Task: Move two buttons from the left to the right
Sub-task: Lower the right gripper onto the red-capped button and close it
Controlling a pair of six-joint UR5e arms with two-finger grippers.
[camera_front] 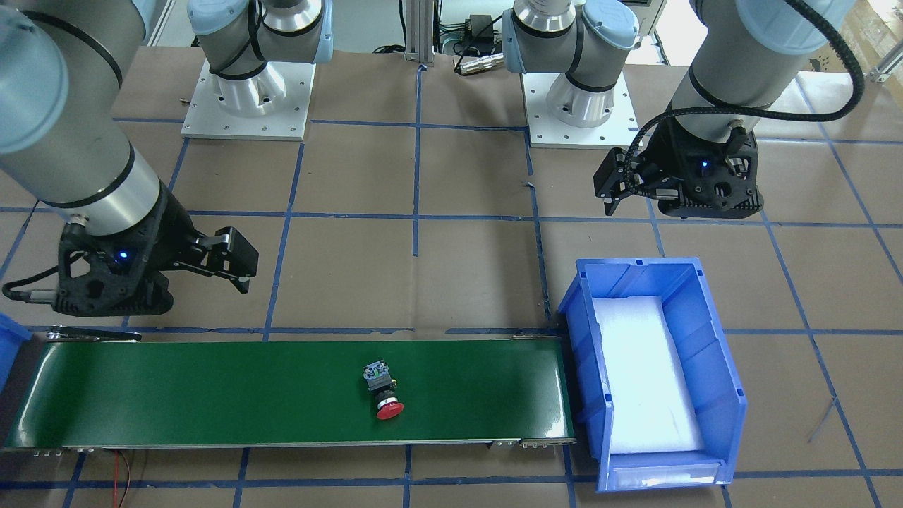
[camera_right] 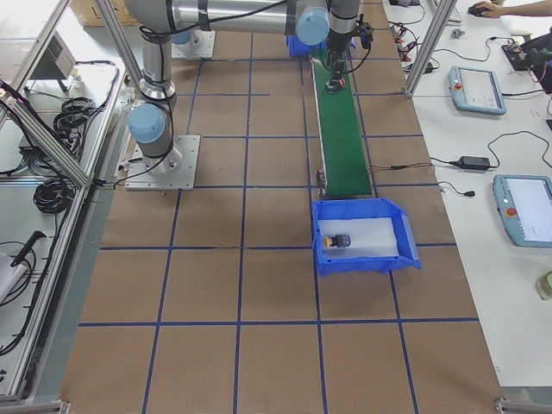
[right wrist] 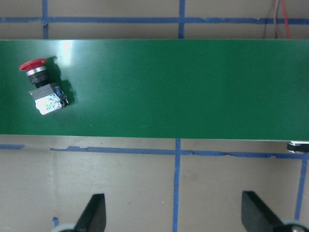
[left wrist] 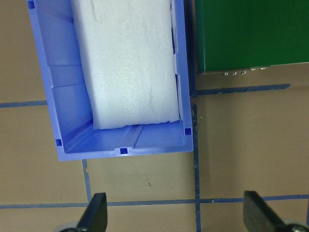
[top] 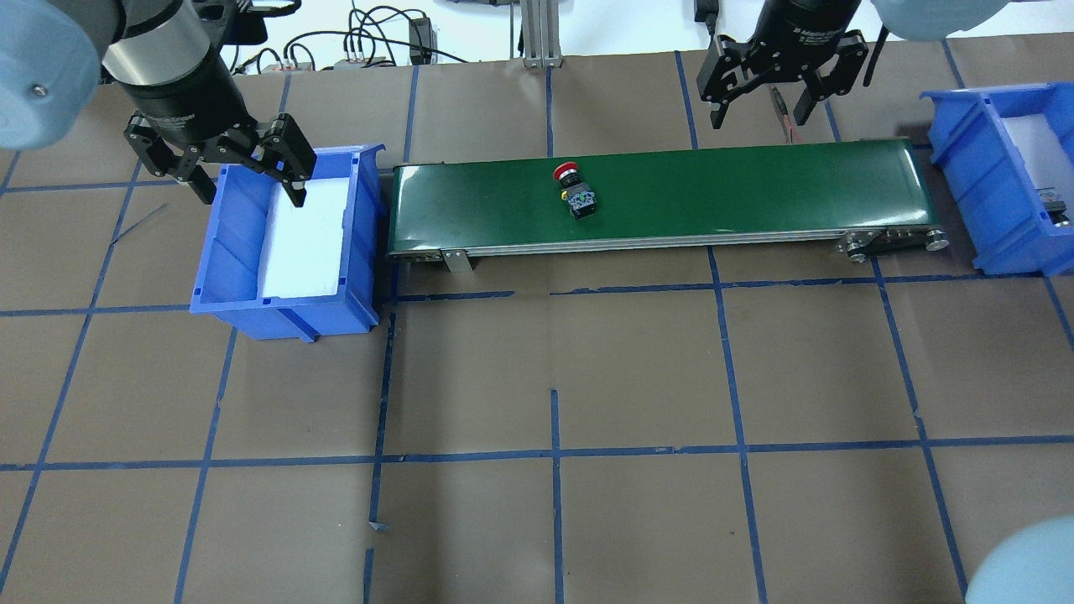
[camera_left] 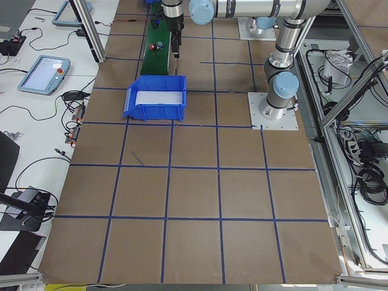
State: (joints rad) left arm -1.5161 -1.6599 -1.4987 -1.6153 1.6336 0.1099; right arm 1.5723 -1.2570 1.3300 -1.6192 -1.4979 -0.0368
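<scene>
Your left fingers [top: 294,172] hang spread and empty, high up by the left blue bin [top: 285,319]. Moving right, the red button [top: 575,191] lies on its side on the green belt [top: 755,193], about mid-length and well apart from both pairs of fingers. Your right fingers [top: 718,101] are spread too, holding nothing, near the belt's right part, with that button well to their left. The yellow button [camera_right: 339,241] lies in the right blue bin [camera_right: 410,250].

From my end I'm seeing a brown table [camera_left: 194,194] taped into a blue grid [camera_left: 194,169], white side benches [camera_left: 36,91] with pendants [camera_left: 45,71] and cables [camera_left: 66,103], and aluminium posts [camera_left: 86,30].
</scene>
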